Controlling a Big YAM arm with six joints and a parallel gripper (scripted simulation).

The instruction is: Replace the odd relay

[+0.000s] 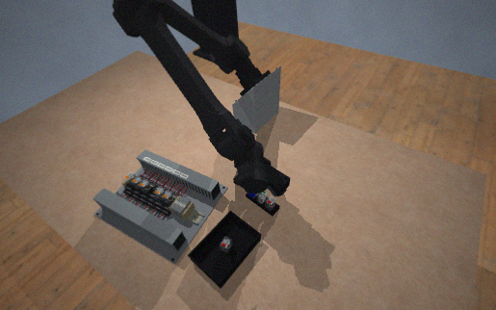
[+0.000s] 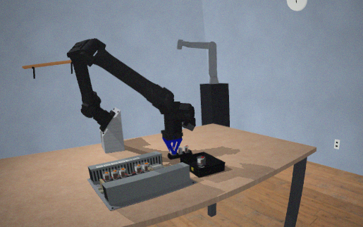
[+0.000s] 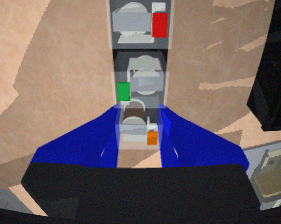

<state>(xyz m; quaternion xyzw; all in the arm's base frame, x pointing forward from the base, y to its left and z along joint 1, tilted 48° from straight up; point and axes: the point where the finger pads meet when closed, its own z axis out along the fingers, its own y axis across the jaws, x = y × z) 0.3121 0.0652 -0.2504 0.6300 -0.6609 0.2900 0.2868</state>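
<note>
My gripper (image 3: 139,111) (image 2: 173,153) is shut on the orange-button spare relay (image 3: 135,132), low at one end of the black spare holder (image 1: 274,211). The green-button spare (image 3: 146,80) (image 2: 180,151) and the red-button spare (image 3: 133,22) (image 1: 271,202) (image 2: 186,149) stand beside it in the holder. A red-button relay (image 1: 225,244) (image 2: 201,161) lies inside the black tray (image 1: 208,273) (image 2: 208,172). Relays with orange buttons stand in the socket row, three (image 2: 115,174) on one side of a gap and two (image 2: 142,168) on the other. The held relay's blades are hidden.
Two grey wiring ducts (image 1: 179,175) (image 2: 149,187) flank the socket row as raised walls. A beige module (image 1: 182,207) stands at the row's end near the tray. The tray's walls rise close to the spare holder.
</note>
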